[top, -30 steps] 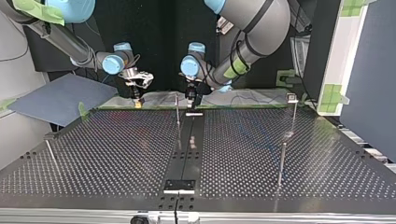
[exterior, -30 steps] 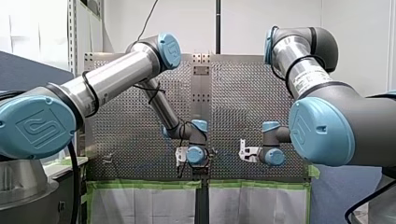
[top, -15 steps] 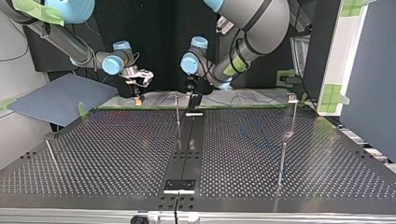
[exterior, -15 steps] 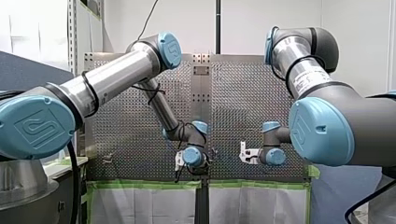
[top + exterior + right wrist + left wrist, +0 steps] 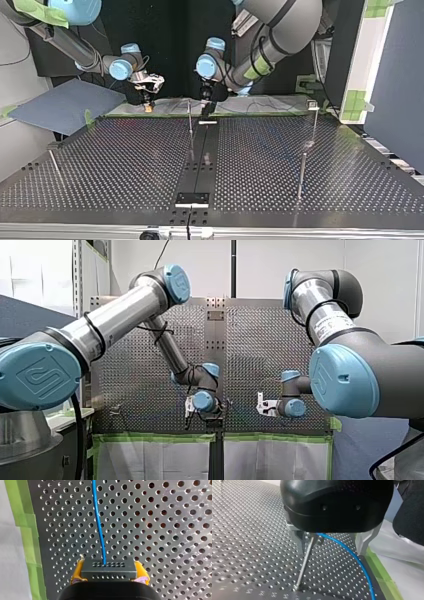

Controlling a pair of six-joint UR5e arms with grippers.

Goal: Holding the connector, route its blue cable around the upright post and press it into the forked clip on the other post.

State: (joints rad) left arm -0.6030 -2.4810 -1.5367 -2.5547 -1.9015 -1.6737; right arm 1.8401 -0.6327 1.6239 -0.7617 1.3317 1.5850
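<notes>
Perforated table (image 5: 125, 160); posts (image 5: 302, 175) upright, black centre strip (image 5: 200, 155) along middle.

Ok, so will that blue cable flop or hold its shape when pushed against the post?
Probably springy rather than limp: the blue cable holds a smooth arc in the left wrist view, without kinks. It looks thin and light, so it should bend easily round the post. It leaves the connector straight, so it may spring back out unless pressed firmly.

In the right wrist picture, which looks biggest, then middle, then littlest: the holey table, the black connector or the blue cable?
1. perforated table, filling most of the view.
2. connector, helped by sitting nearest the camera.
3. blue cable, long but very thin.
</notes>
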